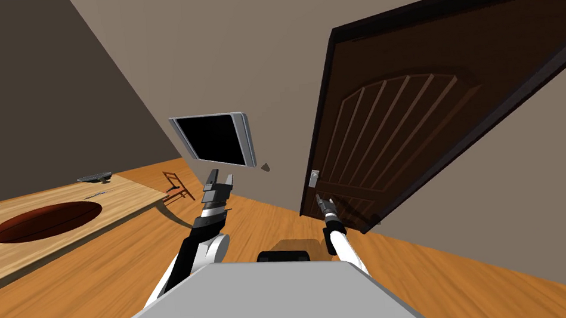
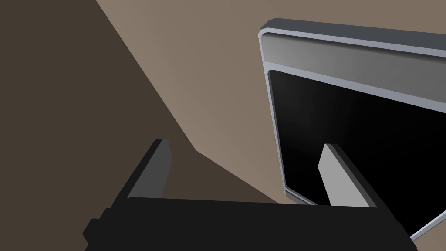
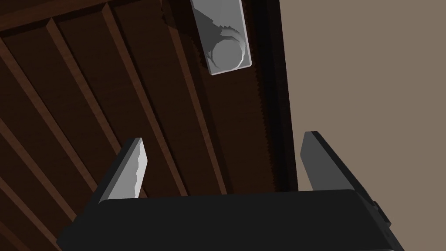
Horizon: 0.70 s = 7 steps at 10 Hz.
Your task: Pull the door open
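Note:
A dark brown panelled door point(image 1: 406, 131) stands in a dark frame in the beige wall ahead of me. Its grey knob on a grey plate point(image 1: 315, 178) sits near the door's left edge. My right gripper point(image 1: 323, 201) is just below the knob, close to the door. In the right wrist view its fingers point(image 3: 130, 167) stand open, with the knob point(image 3: 226, 52) ahead of them and apart from them, and the door's ribbed panels point(image 3: 87, 96) behind. My left gripper point(image 1: 218, 182) is raised and open, away from the door, with nothing between its fingers point(image 2: 163, 165).
A grey-framed black screen point(image 1: 215, 139) hangs on the wall left of the door. A wooden table point(image 1: 122, 194) with a dark oval mat point(image 1: 46, 221) stands at the left, and a small chair point(image 1: 175, 186) beyond it. Wooden floor point(image 1: 460, 278) lies below the door.

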Tool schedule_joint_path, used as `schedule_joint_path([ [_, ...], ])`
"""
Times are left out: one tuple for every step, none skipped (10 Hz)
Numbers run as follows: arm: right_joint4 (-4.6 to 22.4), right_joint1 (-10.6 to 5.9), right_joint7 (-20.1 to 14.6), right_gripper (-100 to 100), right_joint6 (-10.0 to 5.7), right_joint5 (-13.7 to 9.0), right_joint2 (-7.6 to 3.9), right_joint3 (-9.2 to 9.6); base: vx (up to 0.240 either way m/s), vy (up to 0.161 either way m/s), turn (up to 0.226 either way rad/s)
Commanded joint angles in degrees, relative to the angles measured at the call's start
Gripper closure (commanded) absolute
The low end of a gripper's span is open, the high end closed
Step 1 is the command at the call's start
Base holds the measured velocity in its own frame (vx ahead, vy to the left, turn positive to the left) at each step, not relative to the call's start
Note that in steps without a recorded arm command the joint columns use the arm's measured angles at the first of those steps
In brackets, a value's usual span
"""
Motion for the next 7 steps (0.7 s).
schedule_joint_path([
  [1.02, -0.34, -1.12, -100, 1.22, 2.70, -0.19, 0.04, 0.073, -0.004, 0.023],
  [1.60, -0.51, -1.73, -100, 1.91, 4.29, -0.29, 0.07, 0.086, 0.004, 0.030],
  [2.10, -0.66, -2.27, -100, 2.51, 5.68, -0.38, 0.09, 0.098, -0.005, 0.019],
  [2.61, -0.81, -2.80, -100, 3.10, 7.07, -0.47, 0.11, 0.104, -0.016, 0.015],
  [3.11, -0.96, -3.34, -100, 3.70, 8.45, -0.56, 0.13, 0.094, -0.015, 0.020],
  [3.61, -1.11, -3.87, -100, 4.30, 9.84, -0.65, 0.16, 0.087, -0.022, 0.019],
  [4.00, -1.23, -4.29, -100, 4.76, 10.92, -0.72, 0.17, 0.079, -0.020, 0.020],
])
